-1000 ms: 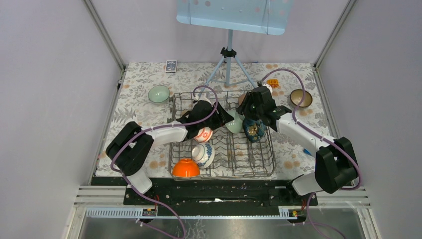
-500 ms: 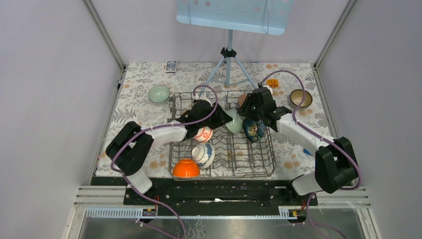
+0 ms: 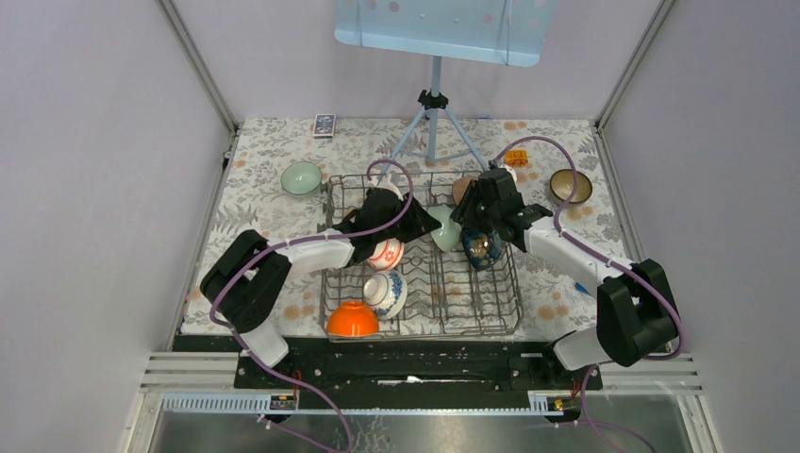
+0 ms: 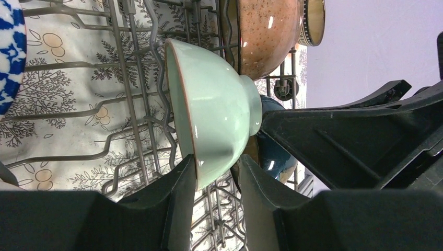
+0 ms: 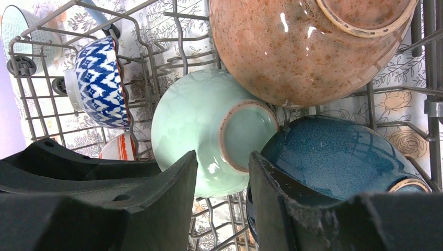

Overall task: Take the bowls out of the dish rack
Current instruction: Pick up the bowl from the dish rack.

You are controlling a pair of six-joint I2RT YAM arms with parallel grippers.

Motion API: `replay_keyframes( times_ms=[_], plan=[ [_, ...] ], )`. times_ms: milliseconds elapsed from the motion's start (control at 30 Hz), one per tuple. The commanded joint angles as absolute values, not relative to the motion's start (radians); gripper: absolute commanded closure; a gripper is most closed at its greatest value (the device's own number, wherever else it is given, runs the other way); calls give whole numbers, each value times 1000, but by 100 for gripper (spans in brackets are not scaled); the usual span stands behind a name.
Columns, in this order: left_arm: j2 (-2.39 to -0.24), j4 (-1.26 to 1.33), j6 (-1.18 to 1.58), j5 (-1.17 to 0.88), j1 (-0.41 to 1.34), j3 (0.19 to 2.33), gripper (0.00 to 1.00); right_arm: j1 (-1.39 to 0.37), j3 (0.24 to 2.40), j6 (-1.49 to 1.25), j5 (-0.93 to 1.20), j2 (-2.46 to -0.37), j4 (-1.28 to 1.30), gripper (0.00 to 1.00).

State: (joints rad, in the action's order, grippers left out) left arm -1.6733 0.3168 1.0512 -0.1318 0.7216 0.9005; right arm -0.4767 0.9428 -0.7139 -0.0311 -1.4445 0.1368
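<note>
The grey wire dish rack (image 3: 495, 302) holds several bowls. A pale green bowl (image 4: 214, 104) stands on edge in its middle. My left gripper (image 4: 214, 178) straddles the bowl's lowest edge: one finger lies against the rim and the other sits a hair off the outer wall. My right gripper (image 5: 222, 167) comes from the other side, open, with its fingers either side of the same pale green bowl's (image 5: 201, 125) foot. One fingertip (image 5: 258, 164) is wedged beside a dark blue bowl (image 5: 339, 154). A speckled brown bowl (image 5: 292, 47) leans above them.
Also in the rack are a red-and-white bowl (image 3: 386, 254), a blue-and-white bowl (image 3: 385, 294) and an orange bowl (image 3: 353, 320). On the cloth outside sit a pale green bowl (image 3: 301, 177) at left and a dark brown bowl (image 3: 571, 186) at right. A tripod stand (image 3: 432, 127) rises behind the rack.
My left gripper's jaws have narrowed round the pale green bowl's edge. The right gripper has eased slightly nearer, with its jaws much the same. No bowl has moved.
</note>
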Motion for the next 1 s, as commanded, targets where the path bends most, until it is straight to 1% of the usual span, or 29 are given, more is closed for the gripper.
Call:
replay_keyframes(
  times_ms=[0,167,400,600,733,967],
  plan=[
    [-1666,478,1057,-201,736,905,62,-468,936,-721,-9,-1417,113,52],
    [-1673,532,1061,-217,736,900,65,-468,933,-728,-2,-1417,109,52],
    [-1687,605,1079,-243,735,880,63,-466,930,-750,28,-1417,97,52],
    [-1687,668,1090,-251,735,854,63,-466,930,-763,50,-1417,86,55],
    [-1690,710,1091,-258,736,841,61,-465,929,-771,64,-1420,82,59],
    [-1696,760,1095,-263,733,815,54,-466,919,-782,81,-1420,74,63]
  ],
)
